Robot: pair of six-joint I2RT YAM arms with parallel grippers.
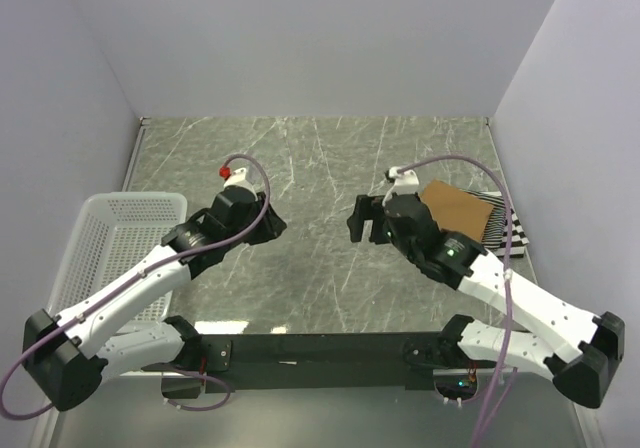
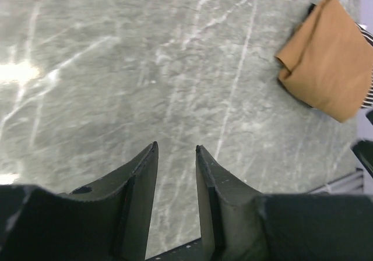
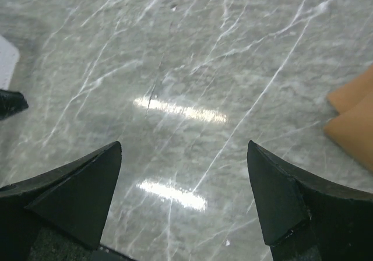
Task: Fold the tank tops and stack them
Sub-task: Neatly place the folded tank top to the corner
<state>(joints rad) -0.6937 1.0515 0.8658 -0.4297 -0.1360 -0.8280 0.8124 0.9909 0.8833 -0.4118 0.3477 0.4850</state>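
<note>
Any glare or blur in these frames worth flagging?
Right wrist: two bright streaks of glare on the table, tan top soft at the edge. Left wrist: two glare patches at left, tan top sharper. Top external: pale reflections near the table's front edge, light otherwise even.

No readable text in any view, no lettering, brand, number or sign legible on the marbled worktop [image 1: 320, 158], the white mesh basket [image 1: 105, 233], or the folded tank tops [image 1: 462, 208]
</note>
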